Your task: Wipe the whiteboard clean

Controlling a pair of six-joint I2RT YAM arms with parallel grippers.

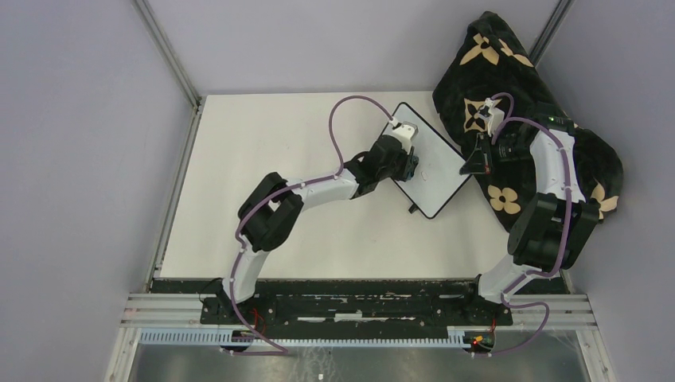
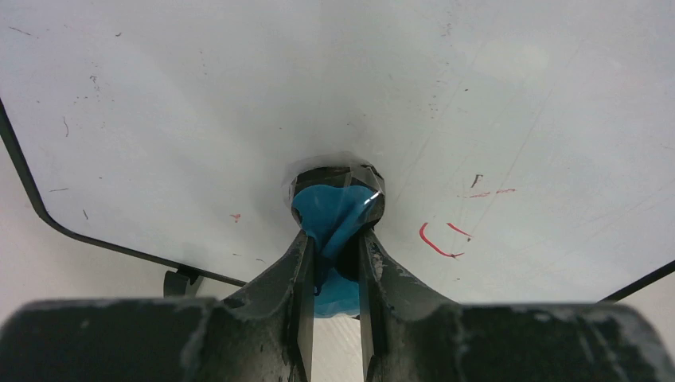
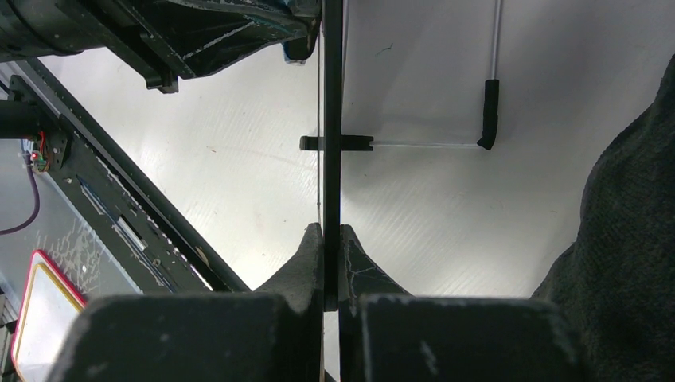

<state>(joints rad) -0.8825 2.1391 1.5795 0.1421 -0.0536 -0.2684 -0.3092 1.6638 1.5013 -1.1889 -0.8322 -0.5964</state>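
Observation:
The whiteboard (image 1: 430, 167) lies tilted at the back middle of the table, white with a thin black frame. My left gripper (image 1: 406, 159) is over its left part, shut on a blue eraser (image 2: 334, 211) pressed on the board surface (image 2: 199, 103). A few red marks (image 2: 438, 239) show just right of the eraser. My right gripper (image 1: 477, 163) is shut on the board's right edge (image 3: 333, 119), seen edge-on between its fingers (image 3: 306, 255). One black foot (image 3: 334, 143) sticks out from the frame.
The black blanket with tan flowers (image 1: 509, 87) is heaped at the back right, under my right arm, and shows in the right wrist view (image 3: 629, 239). Grey walls close the table on three sides. The arm base rail (image 1: 350, 306) runs along the near edge.

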